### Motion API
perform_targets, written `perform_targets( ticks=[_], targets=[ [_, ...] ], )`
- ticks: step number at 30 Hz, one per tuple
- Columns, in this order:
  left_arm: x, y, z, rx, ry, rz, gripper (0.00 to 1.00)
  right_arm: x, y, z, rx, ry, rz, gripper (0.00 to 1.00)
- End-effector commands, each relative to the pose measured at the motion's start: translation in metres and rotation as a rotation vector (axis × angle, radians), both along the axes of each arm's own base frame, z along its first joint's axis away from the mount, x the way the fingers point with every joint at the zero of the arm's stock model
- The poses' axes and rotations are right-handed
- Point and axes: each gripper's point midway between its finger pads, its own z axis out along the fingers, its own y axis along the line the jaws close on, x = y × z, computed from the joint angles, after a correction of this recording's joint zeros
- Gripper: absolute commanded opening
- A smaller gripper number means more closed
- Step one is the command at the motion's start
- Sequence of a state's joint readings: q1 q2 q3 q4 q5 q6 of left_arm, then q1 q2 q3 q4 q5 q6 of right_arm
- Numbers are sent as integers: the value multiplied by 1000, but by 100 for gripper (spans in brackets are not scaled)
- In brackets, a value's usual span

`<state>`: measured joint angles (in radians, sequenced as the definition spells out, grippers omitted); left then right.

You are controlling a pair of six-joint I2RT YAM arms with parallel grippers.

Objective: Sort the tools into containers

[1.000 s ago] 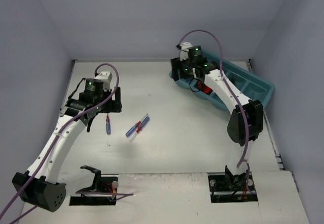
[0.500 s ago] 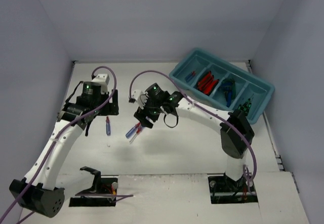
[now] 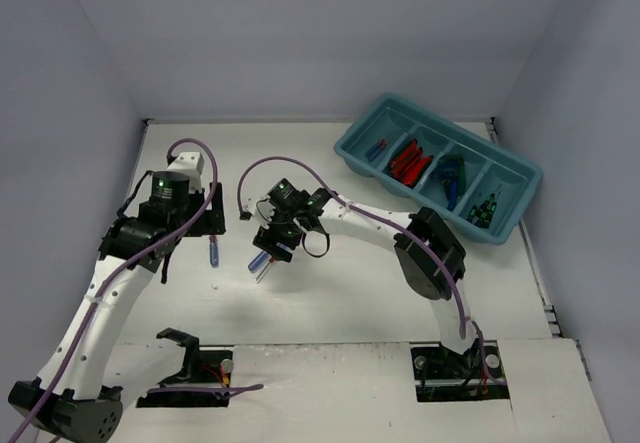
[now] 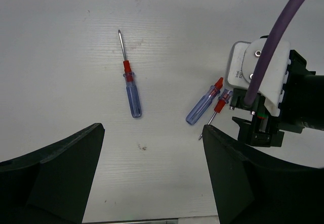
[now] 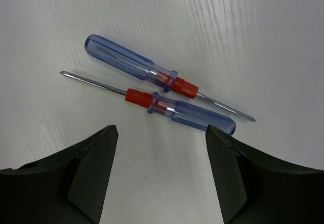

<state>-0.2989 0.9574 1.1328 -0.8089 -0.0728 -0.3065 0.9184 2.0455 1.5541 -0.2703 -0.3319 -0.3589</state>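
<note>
On the white worktop (image 3: 350, 293), the right end effector (image 5: 161, 133) hovers, spread apart, over two screwdrivers (image 5: 172, 112); picking one likely needs descending and closing on its handle.

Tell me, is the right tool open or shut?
Open. The right tool has its fingers wide apart, above two screwdrivers on the table.

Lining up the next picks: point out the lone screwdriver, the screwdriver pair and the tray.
Lone screwdriver (image 4: 134, 100): left wrist view, on its blue handle.
Screwdriver pair (image 5: 119, 56): right wrist view, on the upper one's handle.
Tray (image 3: 519, 210): top external view, on its right end wall.
</note>
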Motion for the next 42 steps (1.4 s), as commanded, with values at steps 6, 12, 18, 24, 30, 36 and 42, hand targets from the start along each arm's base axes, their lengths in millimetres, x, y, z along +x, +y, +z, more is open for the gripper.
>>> perform_targets(
  ticks=[6, 12, 18, 24, 30, 36, 42],
  targets=[
    [-4, 15, 17, 17, -74, 61, 76, 7, 12, -2, 1, -30, 22, 68],
    [-6, 18, 23, 22, -98, 62, 76, 6, 13, -13, -23, -32, 25, 68],
    [-8, 21, 25, 28, -108, 71, 76, 1, 8, -26, -49, -14, 29, 68],
    [-8, 21, 26, 32, -111, 73, 76, -10, -9, -35, -85, 17, 8, 68],
    [-8, 24, 29, 40, -125, 78, 76, -30, -36, -28, -106, 33, -28, 68],
    [-4, 23, 27, 47, -111, 74, 76, -34, -51, -15, -110, 12, -62, 66],
    [0, 22, 25, 52, -100, 76, 76, -41, -53, -30, -137, 44, -46, 59]
  ],
)
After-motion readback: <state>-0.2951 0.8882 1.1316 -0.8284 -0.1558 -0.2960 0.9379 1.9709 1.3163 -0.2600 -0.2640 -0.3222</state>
